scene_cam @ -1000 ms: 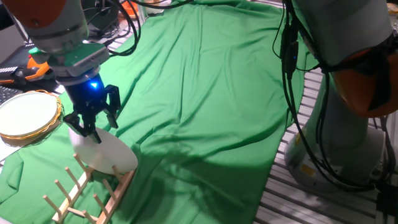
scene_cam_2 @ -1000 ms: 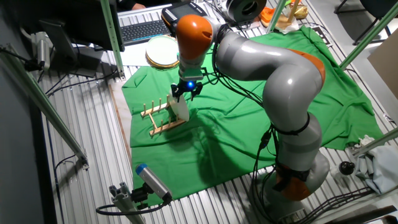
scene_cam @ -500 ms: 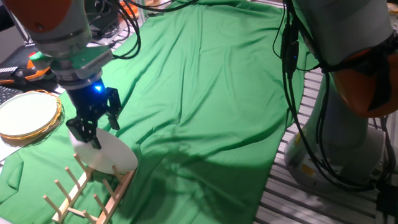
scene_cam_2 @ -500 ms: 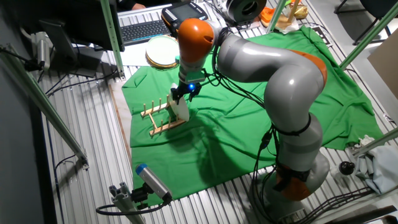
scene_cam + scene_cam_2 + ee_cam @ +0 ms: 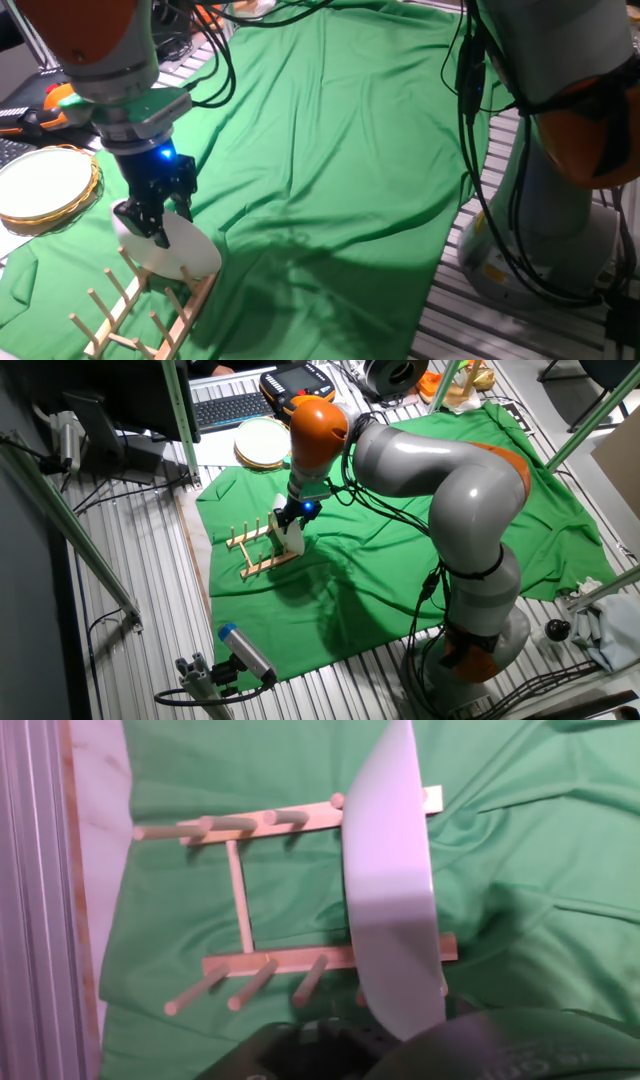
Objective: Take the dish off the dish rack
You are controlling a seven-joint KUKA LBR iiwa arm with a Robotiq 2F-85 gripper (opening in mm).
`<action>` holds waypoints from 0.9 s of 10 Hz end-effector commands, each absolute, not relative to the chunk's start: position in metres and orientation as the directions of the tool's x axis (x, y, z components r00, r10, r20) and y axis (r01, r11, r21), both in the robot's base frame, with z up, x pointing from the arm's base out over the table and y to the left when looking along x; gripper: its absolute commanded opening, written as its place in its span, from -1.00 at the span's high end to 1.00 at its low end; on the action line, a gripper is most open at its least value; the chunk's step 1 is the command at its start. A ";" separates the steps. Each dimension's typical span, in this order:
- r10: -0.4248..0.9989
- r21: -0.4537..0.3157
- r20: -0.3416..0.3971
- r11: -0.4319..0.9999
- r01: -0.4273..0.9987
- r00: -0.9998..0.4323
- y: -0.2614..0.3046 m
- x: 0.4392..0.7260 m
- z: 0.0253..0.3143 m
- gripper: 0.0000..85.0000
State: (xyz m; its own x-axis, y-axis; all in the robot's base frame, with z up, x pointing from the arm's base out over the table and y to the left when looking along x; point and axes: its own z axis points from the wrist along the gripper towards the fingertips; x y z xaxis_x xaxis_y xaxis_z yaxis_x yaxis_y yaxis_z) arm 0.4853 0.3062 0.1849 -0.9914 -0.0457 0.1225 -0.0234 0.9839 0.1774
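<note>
The white dish (image 5: 172, 248) stands on edge in the end slot of the light-wood dish rack (image 5: 130, 310), leaning between the upright pegs; in the hand view it crosses both rails (image 5: 300, 960), rim toward the camera. The rack sits on the green cloth (image 5: 330, 150) near the cloth's corner. The gripper (image 5: 152, 212) is down at the dish's upper rim, its black fingers (image 5: 135, 216) straddling the edge, one on each face as far as one fixed view shows; whether the pads actually press the rim, cannot tell. A blue light glows on the wrist (image 5: 160, 153). In the other fixed view the arm (image 5: 420, 450) arches over the cloth with the gripper (image 5: 290, 523) above the rack (image 5: 262, 552). A gold-rimmed plate (image 5: 45, 186) lies flat beside the cloth, well apart from the rack.
</note>
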 end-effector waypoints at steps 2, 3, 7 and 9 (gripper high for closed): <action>-0.050 0.196 0.121 0.980 -0.025 -0.991 0.307 0.485 0.183 0.20; -0.050 0.216 0.118 0.976 -0.024 -0.992 0.308 0.484 0.181 0.60; -0.054 0.270 0.131 0.963 -0.016 -0.990 0.309 0.483 0.180 1.00; -0.052 0.290 0.159 0.957 -0.004 -0.986 0.308 0.482 0.183 1.00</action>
